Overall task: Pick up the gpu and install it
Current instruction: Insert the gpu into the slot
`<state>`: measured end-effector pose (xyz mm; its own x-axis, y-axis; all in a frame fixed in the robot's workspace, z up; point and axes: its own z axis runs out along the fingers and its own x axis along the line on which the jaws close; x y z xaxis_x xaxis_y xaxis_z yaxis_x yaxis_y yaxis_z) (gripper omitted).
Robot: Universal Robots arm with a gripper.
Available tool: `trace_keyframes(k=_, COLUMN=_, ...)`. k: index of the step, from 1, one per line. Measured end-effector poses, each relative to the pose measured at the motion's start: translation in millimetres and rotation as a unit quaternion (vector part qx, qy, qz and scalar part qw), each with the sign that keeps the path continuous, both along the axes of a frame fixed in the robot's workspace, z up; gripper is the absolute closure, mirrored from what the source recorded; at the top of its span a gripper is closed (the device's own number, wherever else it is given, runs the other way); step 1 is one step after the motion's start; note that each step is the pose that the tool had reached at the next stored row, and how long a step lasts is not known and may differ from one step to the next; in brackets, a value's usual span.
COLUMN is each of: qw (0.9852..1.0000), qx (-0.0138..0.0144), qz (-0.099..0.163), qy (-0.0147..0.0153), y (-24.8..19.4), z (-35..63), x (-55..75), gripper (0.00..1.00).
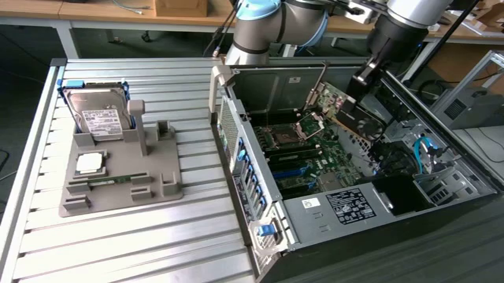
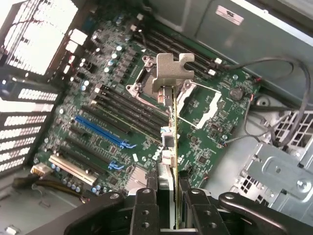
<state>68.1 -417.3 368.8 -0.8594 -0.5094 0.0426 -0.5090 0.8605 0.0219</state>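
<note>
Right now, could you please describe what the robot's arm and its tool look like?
The arm has rounded silver-grey joint housings with light-blue end caps, and a black section towards the wrist. The tool is matte black, with two flat-sided fingers carried on hinged links that are fastened with round pins and screws.

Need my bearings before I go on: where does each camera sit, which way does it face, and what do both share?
Exterior view: high, off the arm, looking down on the table and open case; the arm reaches in.
Wrist view: on the wrist, looking past the gripper, shut on the gpu, at the motherboard.
Shared: gripper, gpu, motherboard.
</note>
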Motion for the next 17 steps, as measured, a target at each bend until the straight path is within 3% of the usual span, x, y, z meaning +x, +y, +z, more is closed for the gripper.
trace_keyframes(k=2, qw=0.9997, qx=0.0000, qz=0.025, qy=0.0000, y=0.0, z=0.0, x=0.0, gripper=0.73)
trace_keyframes(k=11, qw=0.9966, qx=0.0000, qz=0.082, qy=0.0000, y=0.0, z=0.0, x=0.0, gripper=0.73)
trace_keyframes(k=17, qw=0.9921, qx=0.0000, qz=0.125, qy=0.0000, y=0.0, z=0.0, x=0.0, gripper=0.73)
